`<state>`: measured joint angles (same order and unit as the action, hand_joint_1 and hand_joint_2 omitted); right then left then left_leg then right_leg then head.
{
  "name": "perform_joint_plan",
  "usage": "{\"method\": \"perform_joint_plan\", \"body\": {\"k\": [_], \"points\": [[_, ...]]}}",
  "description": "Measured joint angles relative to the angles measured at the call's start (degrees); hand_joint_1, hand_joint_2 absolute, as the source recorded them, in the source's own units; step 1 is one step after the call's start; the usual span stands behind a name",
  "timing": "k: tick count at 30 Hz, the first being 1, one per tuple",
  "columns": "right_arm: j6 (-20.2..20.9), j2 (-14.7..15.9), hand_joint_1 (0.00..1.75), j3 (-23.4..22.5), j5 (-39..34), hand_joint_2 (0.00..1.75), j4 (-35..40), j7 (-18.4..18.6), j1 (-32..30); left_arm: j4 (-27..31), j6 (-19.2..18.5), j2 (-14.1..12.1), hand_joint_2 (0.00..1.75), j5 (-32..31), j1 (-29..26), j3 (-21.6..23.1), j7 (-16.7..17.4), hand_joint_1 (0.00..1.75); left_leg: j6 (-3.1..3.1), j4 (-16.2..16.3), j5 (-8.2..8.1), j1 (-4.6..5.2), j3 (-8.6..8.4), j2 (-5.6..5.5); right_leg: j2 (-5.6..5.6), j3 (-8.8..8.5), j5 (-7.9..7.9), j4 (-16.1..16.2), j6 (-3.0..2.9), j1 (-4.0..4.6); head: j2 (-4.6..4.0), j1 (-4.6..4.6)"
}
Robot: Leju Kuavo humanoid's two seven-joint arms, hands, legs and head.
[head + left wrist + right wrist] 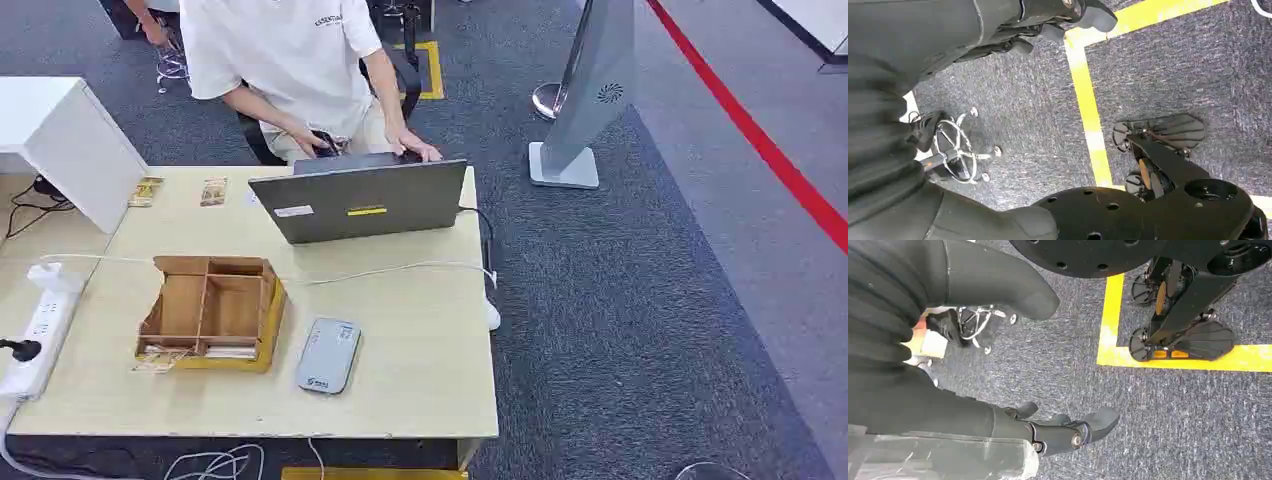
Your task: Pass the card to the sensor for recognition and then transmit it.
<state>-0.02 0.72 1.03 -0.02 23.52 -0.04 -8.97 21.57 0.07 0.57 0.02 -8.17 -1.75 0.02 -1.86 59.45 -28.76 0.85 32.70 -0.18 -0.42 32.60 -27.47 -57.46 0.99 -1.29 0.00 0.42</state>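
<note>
Pale wood table [420,330] carries everything in the head view: a brown divided cardboard box [212,310] sits left of centre, with cards [190,352] showing along its near edge, and the grey card sensor [328,355] lies just beside it on the right, its long axis running away from the robot and tilted a little. A laptop [360,200] stands behind them, where a person [290,60] in a white shirt works. Since box and sensor lie left of the head view's middle, I judge the left arm the nearer one for the pick. In the left wrist view the left hand [1068,17] hangs over grey carpet beside a yellow floor line [1088,105], fingers apart and holding nothing. In the right wrist view the right hand [1063,427] likewise hangs above carpet, fingers loosely spread and empty. Both wrist cameras reveal the idle hands; the head view alone gives the cards' place.
</note>
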Motion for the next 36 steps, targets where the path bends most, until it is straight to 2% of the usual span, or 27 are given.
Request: {"method": "perform_joint_plan", "body": {"k": [3,4,5,6,7,9,10,15,22,23,31,32,36], "points": [[0.0,0.0,0.00,0.0,0.0,1.75,0.0,0.0,0.0,0.0,0.0,0.0,1.75,0.0,0.0,0.0,0.0,0.00,0.00,0.0,0.00,0.00,0.00,0.00,0.00,0.00,0.00,0.0,0.00,0.00,0.00,0.00],[0.0,0.0,0.00,0.0,0.0,0.00,0.0,0.0,0.0,0.0,0.0,0.0,1.75,0.0,0.0,0.0,0.0,0.00,0.00,0.0,0.00,0.00,0.00,0.00,0.00,0.00,0.00,0.0,0.00,0.00,0.00,0.00],[0.0,0.0,0.00,0.0,0.0,1.75,0.0,0.0,0.0,0.0,0.0,0.0,1.75,0.0,0.0,0.0,0.0,0.00,0.00,0.0,0.00,0.00,0.00,0.00,0.00,0.00,0.00,0.0,0.00,0.00,0.00,0.00],[0.0,0.0,0.00,0.0,0.0,1.75,0.0,0.0,0.0,0.0,0.0,0.0,1.75,0.0,0.0,0.0,0.0,0.00,0.00,0.0,0.00,0.00,0.00,0.00,0.00,0.00,0.00,0.0,0.00,0.00,0.00,0.00],[0.0,0.0,0.00,0.0,0.0,1.75,0.0,0.0,0.0,0.0,0.0,0.0,0.00,0.0,0.0,0.0,0.0,0.00,0.00,0.0,0.00,0.00,0.00,0.00,0.00,0.00,0.00,0.0,0.00,0.00,0.00,0.00],[0.0,0.0,0.00,0.0,0.0,1.75,0.0,0.0,0.0,0.0,0.0,0.0,0.00,0.0,0.0,0.0,0.0,0.00,0.00,0.0,0.00,0.00,0.00,0.00,0.00,0.00,0.00,0.0,0.00,0.00,0.00,0.00],[0.0,0.0,0.00,0.0,0.0,1.75,0.0,0.0,0.0,0.0,0.0,0.0,1.75,0.0,0.0,0.0,0.0,0.00,0.00,0.0,0.00,0.00,0.00,0.00,0.00,0.00,0.00,0.0,0.00,0.00,0.00,0.00],[-0.2,0.4,0.00,0.3,0.0,1.75,0.9,0.2,-0.1,0.0,0.0,0.0,1.75,-0.5,0.3,-0.5,0.0,0.00,0.00,0.0,0.00,0.00,0.00,0.00,0.00,0.01,0.00,0.0,0.00,0.00,0.00,0.00],[-1.4,3.8,0.00,4.7,0.1,1.75,6.8,2.7,-0.1,0.0,0.8,0.6,1.75,-5.6,3.0,-6.6,0.0,0.00,-0.01,0.0,0.01,0.02,-0.02,0.01,0.01,-0.02,0.03,0.0,0.02,-0.01,0.00,0.07],[-1.4,4.4,0.00,5.5,0.1,1.75,7.6,3.1,-0.1,0.0,1.0,0.7,0.00,-6.4,3.4,-7.7,0.0,0.00,-0.01,0.0,0.01,0.02,-0.02,0.00,0.01,-0.02,0.04,0.0,0.02,-0.01,0.00,0.02],[-2.2,9.2,0.00,12.0,1.1,1.75,15.5,6.3,-0.2,0.0,1.7,2.6,0.00,-12.3,7.1,-18.2,-0.7,0.00,-0.01,0.0,0.01,0.02,-0.02,0.00,0.01,-0.01,0.04,0.0,0.02,-0.01,0.00,0.02],[-2.2,9.8,0.00,12.8,1.3,1.75,16.6,6.7,-0.2,0.0,1.7,2.8,1.75,-13.0,7.5,-19.8,-0.9,0.00,-0.01,0.0,0.01,0.02,-0.02,0.00,0.01,-0.01,0.04,0.0,0.02,-0.01,0.00,0.04],[-2.4,12.3,0.00,16.1,2.1,1.75,21.1,8.4,-0.6,-0.1,1.9,4.1,1.75,-15.6,9.3,-25.1,-1.8,0.00,-0.01,0.0,0.01,0.02,-0.02,0.00,0.01,0.00,0.04,0.0,0.02,-0.01,0.00,0.02]]}}
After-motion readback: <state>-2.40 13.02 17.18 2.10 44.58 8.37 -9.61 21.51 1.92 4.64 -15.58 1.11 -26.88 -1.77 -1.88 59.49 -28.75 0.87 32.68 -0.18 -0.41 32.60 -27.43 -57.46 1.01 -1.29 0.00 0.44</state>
